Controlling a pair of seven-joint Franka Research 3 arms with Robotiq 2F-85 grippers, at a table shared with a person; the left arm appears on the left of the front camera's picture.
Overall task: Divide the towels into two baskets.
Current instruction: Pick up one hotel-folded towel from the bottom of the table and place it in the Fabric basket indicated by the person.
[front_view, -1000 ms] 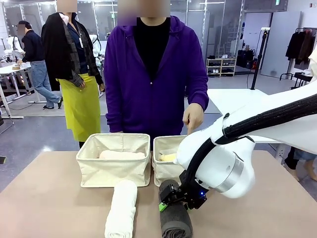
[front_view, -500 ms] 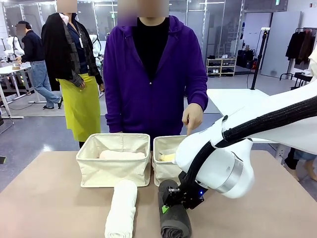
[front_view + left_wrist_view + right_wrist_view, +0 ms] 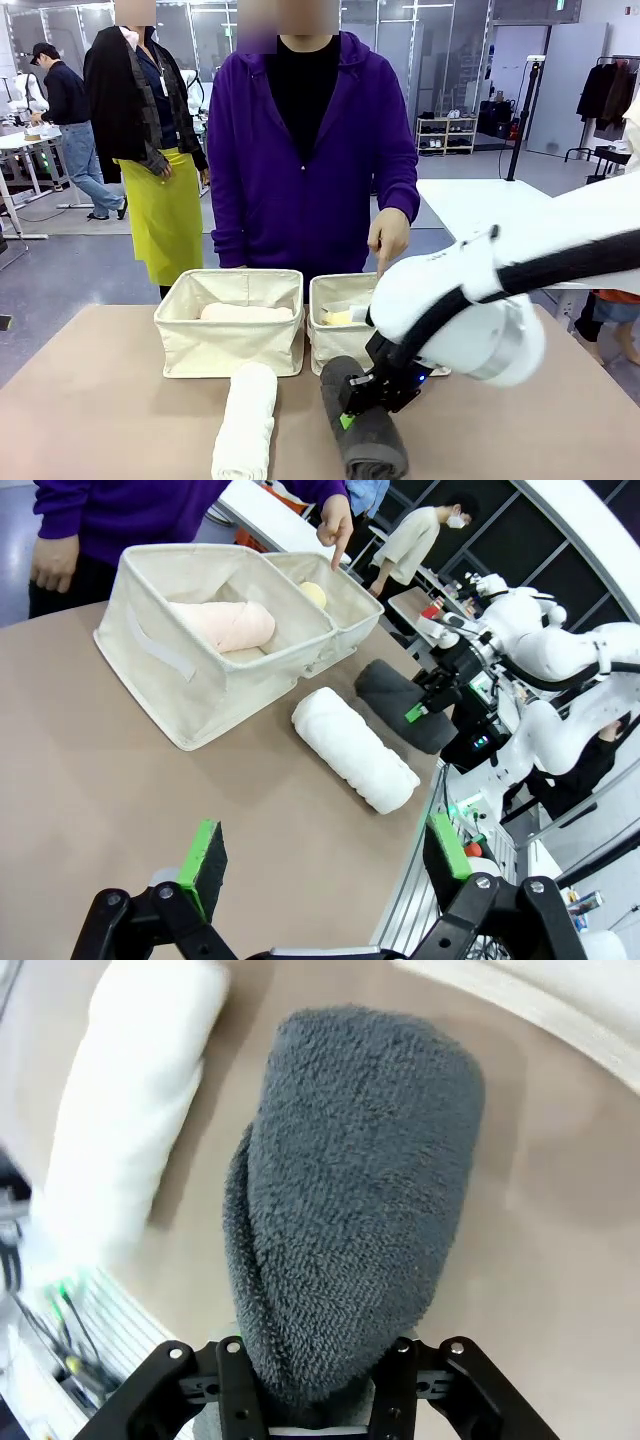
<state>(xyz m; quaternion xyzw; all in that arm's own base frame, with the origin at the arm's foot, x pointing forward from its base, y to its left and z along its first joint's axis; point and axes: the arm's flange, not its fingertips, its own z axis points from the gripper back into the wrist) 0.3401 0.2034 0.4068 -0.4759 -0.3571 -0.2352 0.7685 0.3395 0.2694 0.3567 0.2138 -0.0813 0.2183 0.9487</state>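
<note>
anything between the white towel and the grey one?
Just a bare strip of table between the white towel and the grey towel, clear in the front view; the right gripper clamps the grey one.

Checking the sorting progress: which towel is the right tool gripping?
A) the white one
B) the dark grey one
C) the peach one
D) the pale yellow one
B: the right tool is closed on the dark grey towel, whose near end sits pinched in it in the right wrist view.
</note>
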